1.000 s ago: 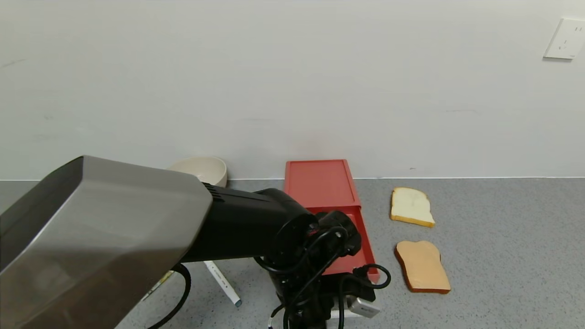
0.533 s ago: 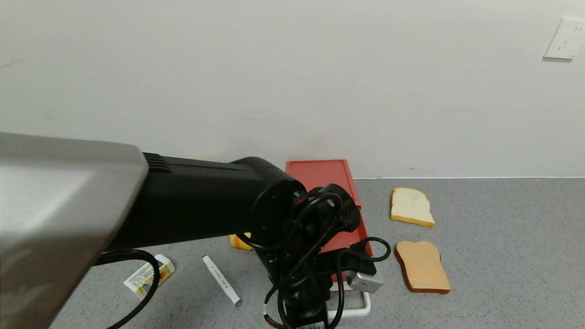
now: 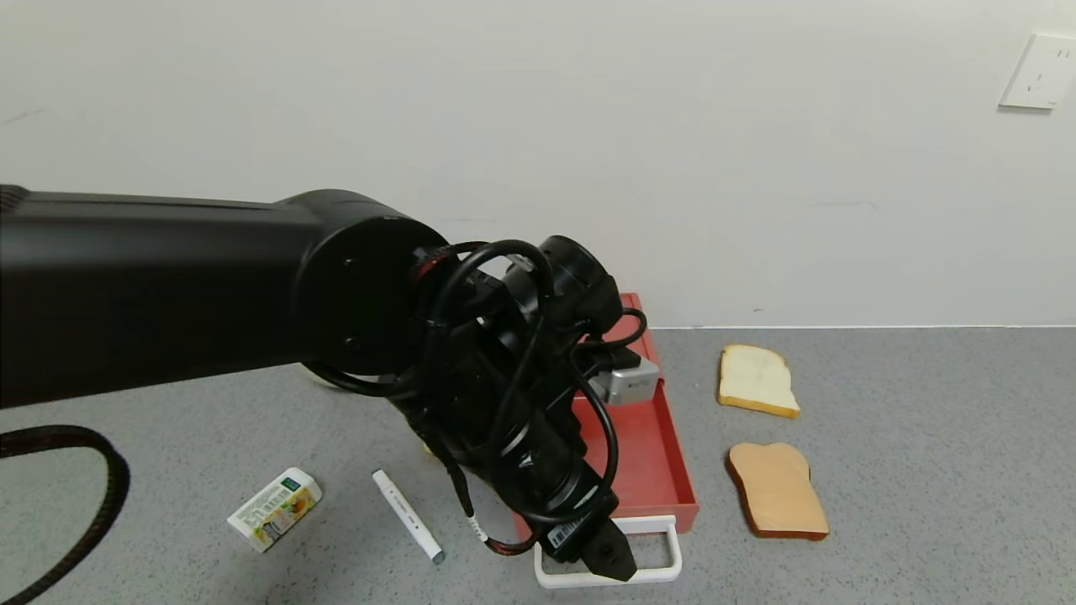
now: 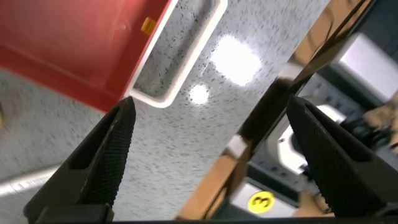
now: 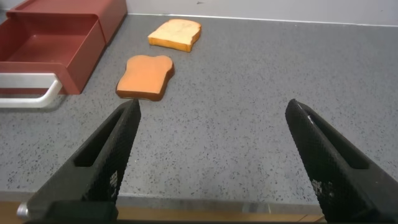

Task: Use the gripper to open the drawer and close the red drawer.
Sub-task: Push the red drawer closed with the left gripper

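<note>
Left gripper (image 3: 607,556) is spread open, raised above white handle (image 3: 668,550); pulled-out red drawer (image 3: 643,454) lies just beyond it.

Right gripper (image 5: 211,162) is seen open, parked.

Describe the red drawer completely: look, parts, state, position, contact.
The red drawer is a flat salmon-red plastic box against the wall, lying on the grey speckled counter. Its shallow tray is slid out toward the robot and looks empty where visible. A white rectangular loop handle fronts the tray. The left end effector, fingers open, hangs over the handle; contact cannot be judged.
</note>
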`<act>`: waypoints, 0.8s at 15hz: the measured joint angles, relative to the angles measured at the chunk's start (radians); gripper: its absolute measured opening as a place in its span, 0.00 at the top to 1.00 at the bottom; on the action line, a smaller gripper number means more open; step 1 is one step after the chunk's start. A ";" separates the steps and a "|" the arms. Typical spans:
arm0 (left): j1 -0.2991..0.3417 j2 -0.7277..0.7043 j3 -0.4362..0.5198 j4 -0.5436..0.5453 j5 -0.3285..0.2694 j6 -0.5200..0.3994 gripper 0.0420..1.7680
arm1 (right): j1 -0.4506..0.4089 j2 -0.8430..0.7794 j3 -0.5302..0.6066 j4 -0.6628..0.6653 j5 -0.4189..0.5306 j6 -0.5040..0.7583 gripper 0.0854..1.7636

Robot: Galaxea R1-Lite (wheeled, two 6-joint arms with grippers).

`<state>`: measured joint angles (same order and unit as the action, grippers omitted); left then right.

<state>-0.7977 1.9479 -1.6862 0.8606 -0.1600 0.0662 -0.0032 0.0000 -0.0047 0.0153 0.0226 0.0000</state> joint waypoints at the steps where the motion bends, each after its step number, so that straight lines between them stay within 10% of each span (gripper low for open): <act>1: 0.009 -0.021 0.004 -0.005 0.003 -0.070 0.02 | 0.000 0.000 0.000 0.000 0.000 0.000 0.03; 6: 0.089 -0.076 0.010 -0.030 0.130 -0.389 0.02 | 0.000 0.000 0.000 0.000 0.000 0.000 0.03; 12: 0.192 -0.131 0.029 -0.084 0.205 -0.471 0.02 | 0.000 0.000 0.000 0.000 0.000 0.000 0.03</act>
<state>-0.6060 1.8166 -1.6577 0.7768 0.0451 -0.4051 -0.0032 0.0000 -0.0047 0.0153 0.0221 0.0000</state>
